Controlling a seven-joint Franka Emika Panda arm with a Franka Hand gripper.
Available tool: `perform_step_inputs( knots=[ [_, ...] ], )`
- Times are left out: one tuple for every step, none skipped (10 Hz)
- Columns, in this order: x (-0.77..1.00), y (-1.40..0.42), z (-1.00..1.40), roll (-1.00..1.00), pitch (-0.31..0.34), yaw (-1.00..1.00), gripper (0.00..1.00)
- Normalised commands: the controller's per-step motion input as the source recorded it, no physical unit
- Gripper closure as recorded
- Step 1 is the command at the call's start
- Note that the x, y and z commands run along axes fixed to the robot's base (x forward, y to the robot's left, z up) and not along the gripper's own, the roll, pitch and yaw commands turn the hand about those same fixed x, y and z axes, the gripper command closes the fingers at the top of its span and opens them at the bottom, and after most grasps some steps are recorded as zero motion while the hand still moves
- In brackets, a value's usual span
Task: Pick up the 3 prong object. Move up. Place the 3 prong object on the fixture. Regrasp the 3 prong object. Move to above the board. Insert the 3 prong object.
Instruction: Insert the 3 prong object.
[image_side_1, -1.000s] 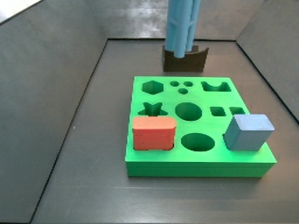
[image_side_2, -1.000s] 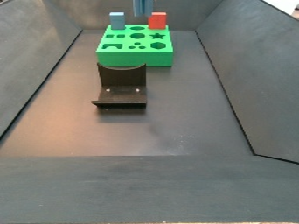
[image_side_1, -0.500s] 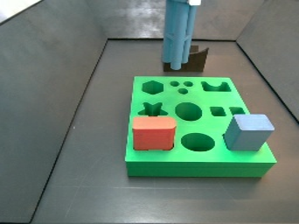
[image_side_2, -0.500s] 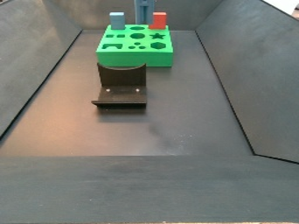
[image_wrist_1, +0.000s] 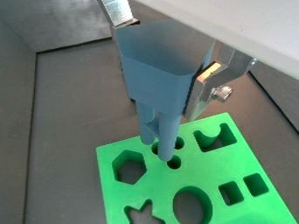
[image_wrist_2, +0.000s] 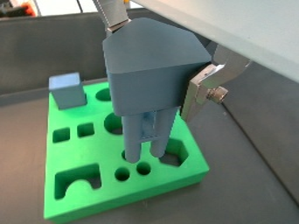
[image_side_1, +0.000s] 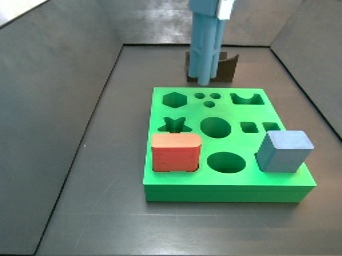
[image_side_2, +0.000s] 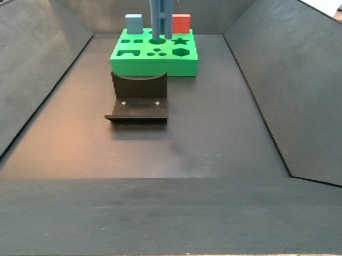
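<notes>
My gripper (image_side_1: 213, 7) is shut on the 3 prong object (image_side_1: 205, 45), a steel-blue long piece that hangs upright from it. Its lower end hovers just over the far edge of the green board (image_side_1: 225, 190), near the small round holes. In both wrist views the 3 prong object (image_wrist_1: 158, 83) (image_wrist_2: 146, 83) fills the space between the silver fingers (image_wrist_1: 211, 77) (image_wrist_2: 205, 87), with its prongs pointing down at the board (image_wrist_1: 205, 171) (image_wrist_2: 93, 157). The dark fixture (image_side_1: 229, 68) stands behind the board, partly hidden by the piece. It shows nearer in a side view (image_side_2: 138, 100).
A red rounded block (image_side_1: 175, 153) and a pale blue cube (image_side_1: 285, 150) stand in the board's near cutouts. They also show in a side view, the red block (image_side_2: 182, 22) and the cube (image_side_2: 134, 24). Dark sloping walls enclose the floor.
The gripper has lowered the 3 prong object toward the board, and its lower end now hangs lower, over the board's far edge.
</notes>
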Motion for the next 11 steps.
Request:
perform_step_inputs(
  knots=[
    [0.10,0.06,-0.33,0.04,-0.007,0.00,1.00],
    [0.00,0.00,-0.27,0.05,0.000,0.02,1.00],
    [0.09,0.00,-0.05,0.00,-0.020,0.07,1.00],
    [0.10,-0.01,-0.05,0.00,-0.010,0.00,1.00],
    [0.23,-0.01,-0.24,0.00,-0.066,0.04,1.00],
    [0.33,0.00,-0.19,0.00,-0.061,0.11,1.00],
    [0.25,0.00,-0.11,-0.01,-0.053,0.08,1.00],
    [0.00,0.02,0.00,0.00,0.000,0.00,1.00],
    [0.00,0.02,-0.07,0.00,0.000,0.02,1.00],
    [0.00,0.00,-0.25,0.08,0.000,0.08,1.00],
    [0.00,0.00,-0.18,0.01,-0.010,0.05,1.00]
  ],
)
